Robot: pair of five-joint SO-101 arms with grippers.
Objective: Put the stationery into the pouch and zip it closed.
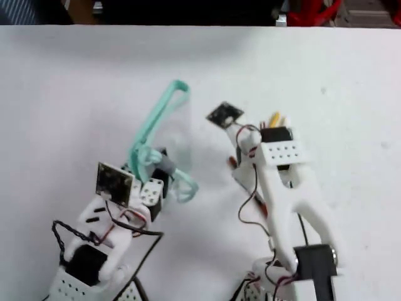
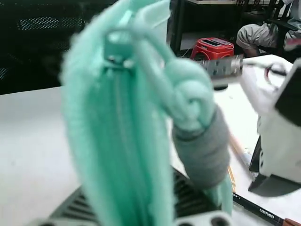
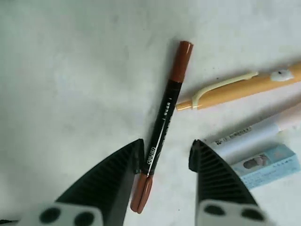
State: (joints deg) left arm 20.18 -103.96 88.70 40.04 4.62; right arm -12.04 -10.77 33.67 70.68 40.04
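My left gripper (image 1: 156, 180) is shut on the lower end of the pouch (image 1: 164, 125), a clear bag with teal trim, and holds it tilted up off the table. Close to the left wrist camera are the pouch's teal zipper (image 2: 117, 141), its slider (image 2: 117, 47) and a knotted pull cord with a grey sleeve (image 2: 200, 150). My right gripper (image 3: 165, 157) hangs open just above the table, its black fingers (image 3: 120, 172) either side of a black pen with brown ends (image 3: 162, 125). Beside that pen lie an orange pen (image 3: 244, 87), a white pen (image 3: 256, 136) and a small blue-labelled piece (image 3: 268, 165).
The right arm (image 1: 282, 182) stands over the stationery to the right of the pouch, with a yellow pen tip (image 1: 274, 119) showing past it. White tabletop (image 1: 75, 94) stretches to the left and far side. A red stool (image 2: 214, 47) stands off the table.
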